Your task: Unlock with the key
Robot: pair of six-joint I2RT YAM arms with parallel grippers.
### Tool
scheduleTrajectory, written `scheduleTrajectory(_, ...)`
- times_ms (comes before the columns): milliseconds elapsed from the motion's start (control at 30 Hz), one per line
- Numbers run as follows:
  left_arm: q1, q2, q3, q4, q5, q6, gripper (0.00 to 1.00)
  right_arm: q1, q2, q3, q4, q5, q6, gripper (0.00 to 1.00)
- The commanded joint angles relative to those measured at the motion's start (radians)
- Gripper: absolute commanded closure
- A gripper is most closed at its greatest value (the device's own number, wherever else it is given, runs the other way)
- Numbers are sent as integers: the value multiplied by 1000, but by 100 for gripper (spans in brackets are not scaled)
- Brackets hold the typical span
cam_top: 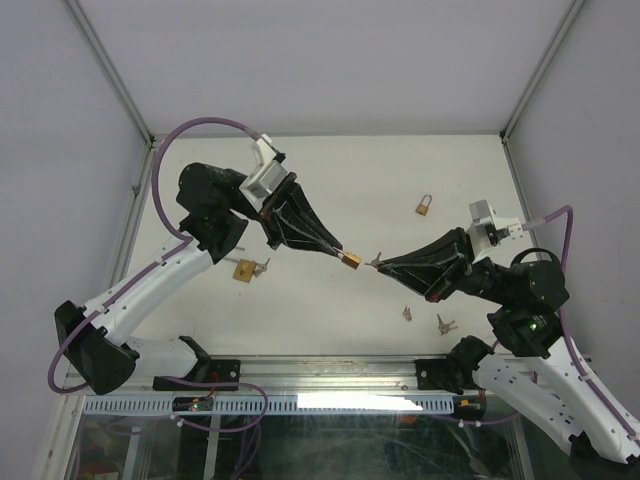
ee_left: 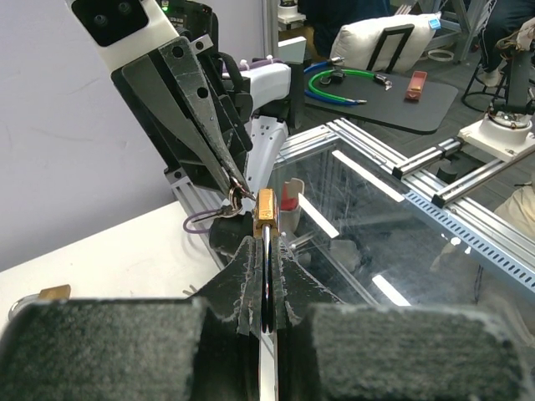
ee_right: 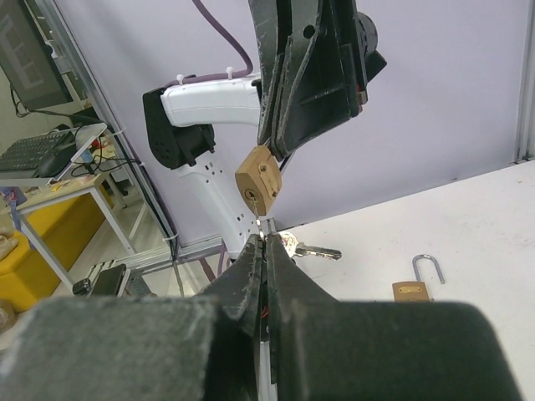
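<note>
**Padlock and key nose to nose above the table**

The left gripper [cam_top: 344, 254] is clamped tight on the shackle of a small brass padlock [cam_top: 352, 261] and holds it up over the middle of the table [cam_top: 330, 180]. The right gripper [cam_top: 382, 264] is pinched fully shut on the key [cam_top: 374, 262], which sits at the lock's 3 o'clock. Seen from the right wrist, the keyhole faces the key tip, just beside it; whether they touch I cannot tell. A second key [ee_right: 316, 251] hangs off the same ring. On the table, a spare padlock [cam_top: 425, 205] lies at 1 o'clock from the held one, another padlock [cam_top: 244, 270] at 9 o'clock, and loose keys [cam_top: 443, 323] at 4 o'clock
</note>
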Motion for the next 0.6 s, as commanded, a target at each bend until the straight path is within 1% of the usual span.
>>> scheduleTrajectory(0,-17,-2,33,6,-20,4,100,5,-3,15,68,14,23,100)
scheduleTrajectory(67,-21,5,39,5,-30,2,100,5,0,7,94,-33,34,100)
scheduleTrajectory(100,-21,8,45,-3,-39,1,100,5,4,12,78,-44,29,100)
scheduleTrajectory(200,-22,13,62,-27,-61,0,100,5,1,22,20,-7,3,100)
scheduleTrajectory(367,-23,4,51,-39,-85,6,100,5,-22,18,3,37,-20,100)
scheduleTrajectory(567,-35,8,50,-49,-95,6,100,4,-14,26,3,38,-21,100)
